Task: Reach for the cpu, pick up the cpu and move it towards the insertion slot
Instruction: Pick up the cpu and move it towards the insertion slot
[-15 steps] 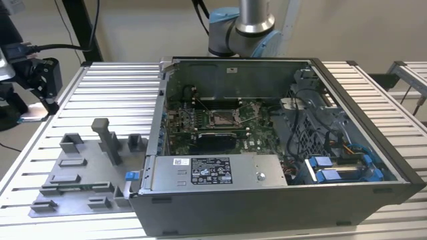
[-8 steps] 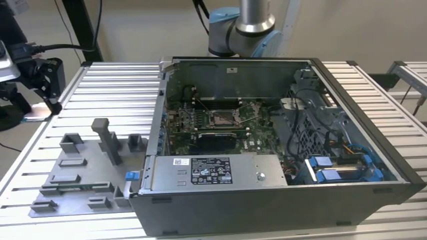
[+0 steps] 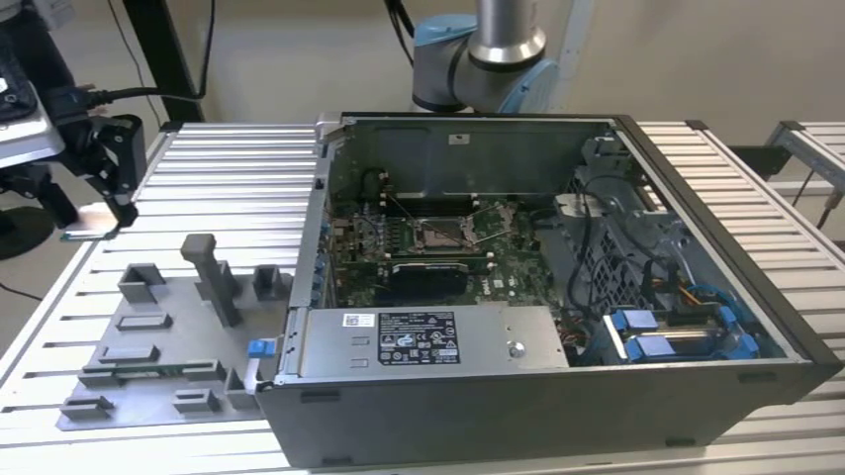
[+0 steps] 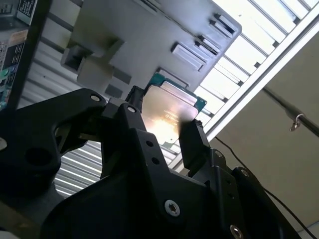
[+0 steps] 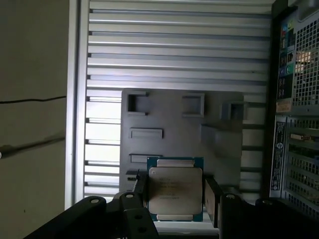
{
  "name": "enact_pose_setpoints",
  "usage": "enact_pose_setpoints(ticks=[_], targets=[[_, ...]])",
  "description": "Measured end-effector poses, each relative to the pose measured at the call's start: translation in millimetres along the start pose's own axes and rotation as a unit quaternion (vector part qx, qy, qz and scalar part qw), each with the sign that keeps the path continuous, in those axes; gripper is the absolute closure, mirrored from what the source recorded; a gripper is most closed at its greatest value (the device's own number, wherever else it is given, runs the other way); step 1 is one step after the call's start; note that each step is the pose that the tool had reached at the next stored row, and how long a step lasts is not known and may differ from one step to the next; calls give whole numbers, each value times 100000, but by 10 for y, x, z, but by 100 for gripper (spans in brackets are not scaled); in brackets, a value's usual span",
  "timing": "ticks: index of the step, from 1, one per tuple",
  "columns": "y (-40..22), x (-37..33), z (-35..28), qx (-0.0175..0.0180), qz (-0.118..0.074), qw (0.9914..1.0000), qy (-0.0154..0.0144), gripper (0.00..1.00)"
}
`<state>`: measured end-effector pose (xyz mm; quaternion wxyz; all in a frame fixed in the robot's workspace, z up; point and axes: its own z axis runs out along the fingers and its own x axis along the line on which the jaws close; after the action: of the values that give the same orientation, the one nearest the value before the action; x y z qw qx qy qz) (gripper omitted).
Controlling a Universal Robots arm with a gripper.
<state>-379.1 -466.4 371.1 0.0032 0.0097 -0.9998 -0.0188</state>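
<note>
The cpu (image 5: 174,191) (image 4: 167,112), a flat square chip with a silvery top and a thin green edge, is clamped between two black fingers (image 5: 141,188). It hangs well above the grey fixture plate (image 5: 164,117). My gripper (image 5: 175,199) (image 4: 164,124) is shut on two opposite sides of the chip. In the exterior view the black gripper (image 3: 93,223) hangs at the exterior view's left, over the table's edge and beyond the plate (image 3: 145,371). The insertion slot (image 3: 442,235), a silver-framed socket on green board, lies inside the open computer case, far to the exterior view's right of the gripper.
The open computer case (image 3: 555,396) stands on a slatted metal table (image 3: 237,168), with a power supply box (image 3: 422,341) along its near wall. The plate carries grey blocks and a tall post (image 3: 212,277). The arm's base (image 3: 482,59) rises behind the case.
</note>
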Motion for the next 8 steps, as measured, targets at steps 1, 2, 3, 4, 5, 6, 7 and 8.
enact_pose_setpoints(ticks=[1, 2, 3, 4, 5, 6, 7, 8], targets=[[0, -19, 0, -2, -1, 100000, 10, 100], [-1, -41, 0, 0, -1, 100000, 21, 100], [-1, -65, 0, -3, 1, 100000, 36, 100], [-2, -89, 0, -4, 3, 100000, 52, 100], [-2, -112, -1, -4, 4, 100000, 66, 100], [-2, -139, 0, -8, 5, 100000, 83, 100], [-3, -166, -1, -5, 6, 100000, 112, 100], [-4, -189, -1, -3, 6, 100000, 136, 100]])
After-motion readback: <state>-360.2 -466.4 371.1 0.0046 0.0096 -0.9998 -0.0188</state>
